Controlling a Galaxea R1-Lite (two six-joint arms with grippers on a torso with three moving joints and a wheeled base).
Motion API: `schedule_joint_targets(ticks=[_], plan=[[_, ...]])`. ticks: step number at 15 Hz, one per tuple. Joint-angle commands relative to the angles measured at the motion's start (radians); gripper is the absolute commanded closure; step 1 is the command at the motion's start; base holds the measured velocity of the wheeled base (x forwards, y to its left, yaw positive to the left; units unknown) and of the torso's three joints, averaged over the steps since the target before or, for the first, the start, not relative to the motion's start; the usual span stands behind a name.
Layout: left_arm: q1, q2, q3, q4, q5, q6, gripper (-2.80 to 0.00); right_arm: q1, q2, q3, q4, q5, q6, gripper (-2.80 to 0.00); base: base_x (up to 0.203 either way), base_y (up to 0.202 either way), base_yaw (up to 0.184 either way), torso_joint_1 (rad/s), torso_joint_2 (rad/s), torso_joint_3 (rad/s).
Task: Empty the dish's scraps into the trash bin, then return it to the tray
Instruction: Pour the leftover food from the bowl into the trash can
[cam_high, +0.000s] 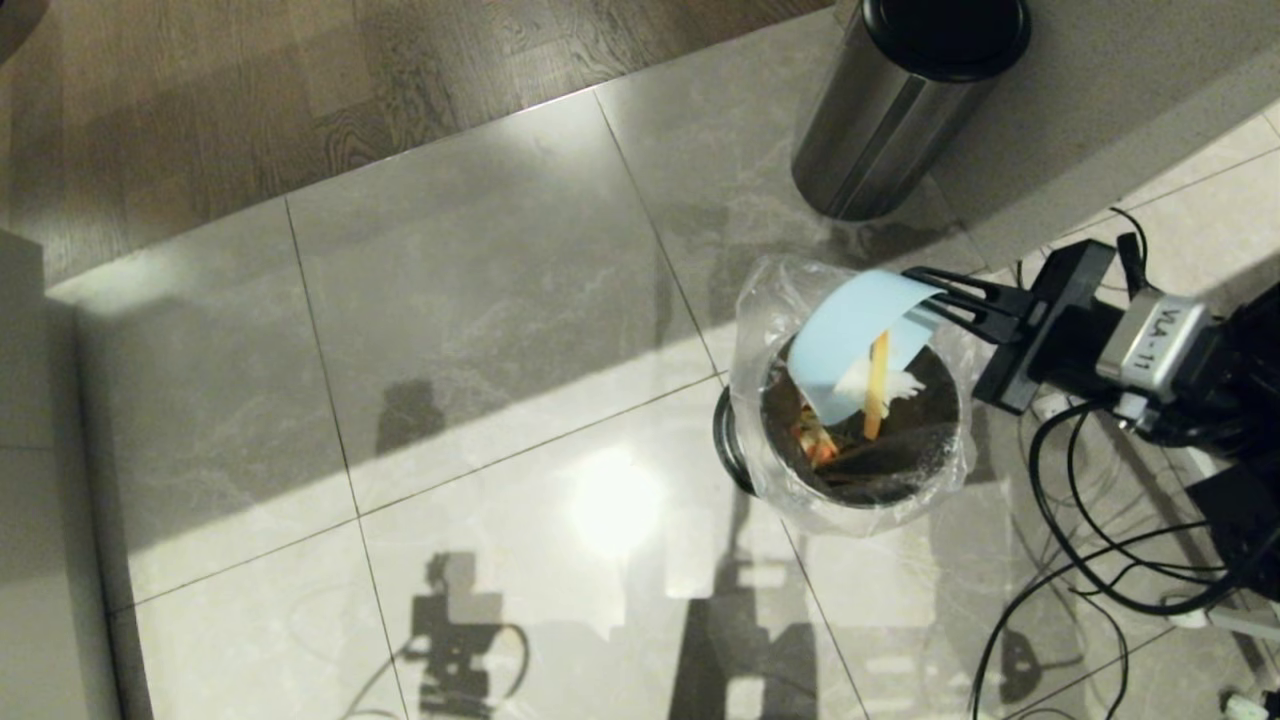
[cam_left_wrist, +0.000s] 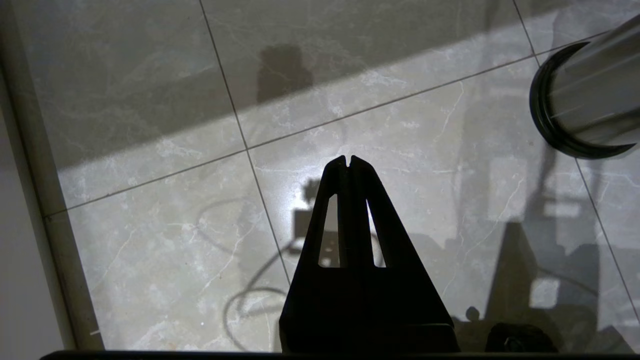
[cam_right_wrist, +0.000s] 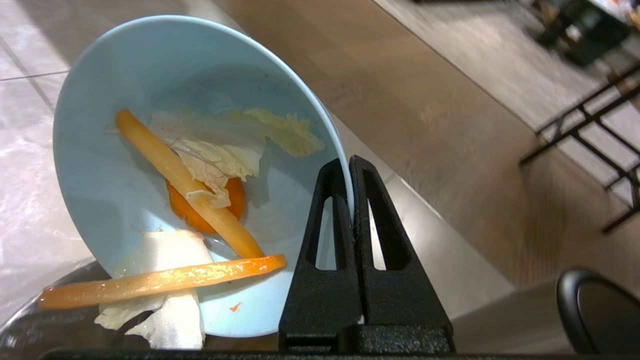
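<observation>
Pinched on the rim by the right end effector (cam_right_wrist: 350, 162), the dish (cam_right_wrist: 150, 90) tilts over the trash bin (cam_high: 780, 480), scraps (cam_right_wrist: 200, 165) sliding out. Smooth, rigid, probably slippery: grip firmly. Left end effector (cam_left_wrist: 348, 160) idles closed.

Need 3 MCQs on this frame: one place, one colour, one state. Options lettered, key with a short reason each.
1. Where is the dish?
A. tipped over the trash bin
B. flat on the floor
C. atop the black-lidded bin

2. What colour is the dish?
A. green
B. light blue
C. white

3. What is the right gripper doing?
A. hanging open
B. shut on nothing
C. shut on the dish rim

Key: 1 A, it hangs tilted above the lined bin; 2 B, pale blue in both views; 3 C, the rim sits pinched between its fingers with scraps sliding out.
</observation>
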Motion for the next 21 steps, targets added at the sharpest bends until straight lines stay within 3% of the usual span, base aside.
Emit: schedule_joint_targets(ticks=[1, 7, 11, 21], plan=[[-0.001, 0.001, 0.0, 0.0, 0.001, -0.001, 0.0, -0.021, -0.015, -0.004, -0.047, 0.042, -0.004, 0.0, 0.0, 0.0, 0.0, 0.0, 0.0, 0.0], [0.0, 0.001, 0.0, 0.0, 0.001, -0.001, 0.0, -0.047, -0.061, -0.125, -0.047, 0.138, 0.02, 0.0, 0.0, 0.0, 0.0, 0.0, 0.0, 0.0], [0.0, 0.001, 0.0, 0.0, 0.001, -0.001, 0.0, -0.069, -0.088, -0.127, -0.047, 0.193, 0.042, 0.0, 0.0, 0.0, 0.0, 0.0, 0.0, 0.0], [0.0, 0.001, 0.0, 0.0, 0.001, -0.001, 0.0, -0.077, -0.207, -0.176, -0.047, 0.217, 0.196, 0.0, 0.0, 0.0, 0.0, 0.0, 0.0, 0.0]])
